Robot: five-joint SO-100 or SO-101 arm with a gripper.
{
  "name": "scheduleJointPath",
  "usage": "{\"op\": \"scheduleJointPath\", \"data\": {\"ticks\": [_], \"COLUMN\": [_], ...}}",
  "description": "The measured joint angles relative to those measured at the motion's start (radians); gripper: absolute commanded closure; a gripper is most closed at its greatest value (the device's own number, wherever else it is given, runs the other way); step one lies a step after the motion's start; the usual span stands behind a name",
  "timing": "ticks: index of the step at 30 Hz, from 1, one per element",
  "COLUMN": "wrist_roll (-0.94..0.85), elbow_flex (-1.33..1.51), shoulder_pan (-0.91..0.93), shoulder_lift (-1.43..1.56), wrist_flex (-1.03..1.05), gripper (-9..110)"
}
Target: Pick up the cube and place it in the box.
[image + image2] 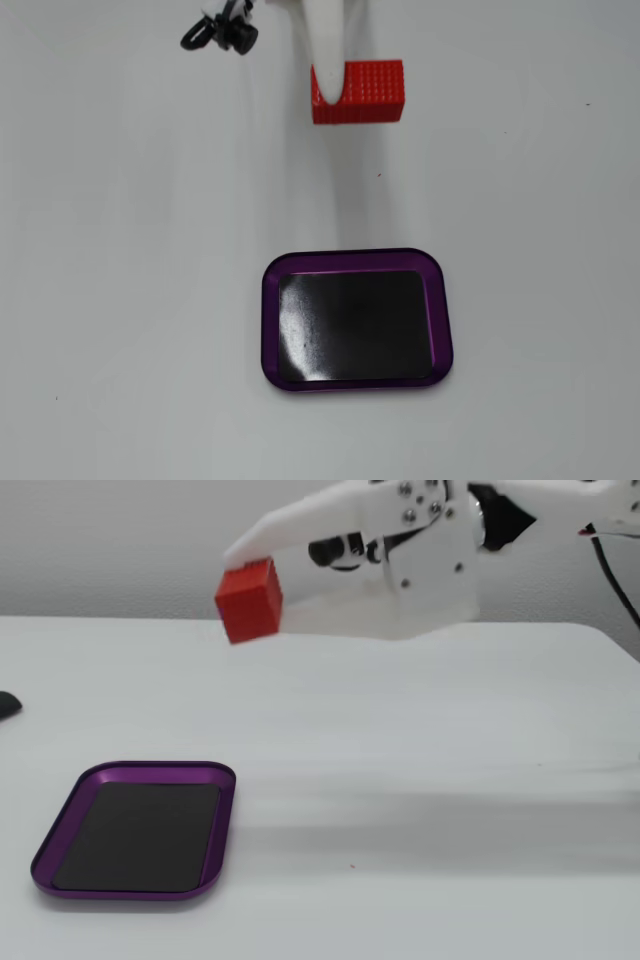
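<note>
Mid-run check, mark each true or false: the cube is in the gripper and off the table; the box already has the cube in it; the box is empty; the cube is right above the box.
1. The gripper holds the cube clear of the table. True.
2. The cube lies in the box. False: it is in the gripper.
3. The box is empty. True: only its black bottom shows.
4. The cube is right above the box. False: the fixed view from above shows it apart from the box, toward the top edge.
</note>
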Motion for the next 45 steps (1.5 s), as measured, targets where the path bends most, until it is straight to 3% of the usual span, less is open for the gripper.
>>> {"op": "scheduleJointPath", "data": {"ticks": [9,17,35,45], "wrist_roll": [0.0,0.0,0.0,0.0], "elbow_flex": [-0.298,-0.522,-0.538,-0.546], "shoulder_pan": [0.002,-0.011,-0.008,-0.006], "shoulder_lift": [-0.509,-0.765,-0.811,-0.811], "wrist_flex": [-0.054,0.02,0.029,0.144], "gripper": [102,102,95,88]}}
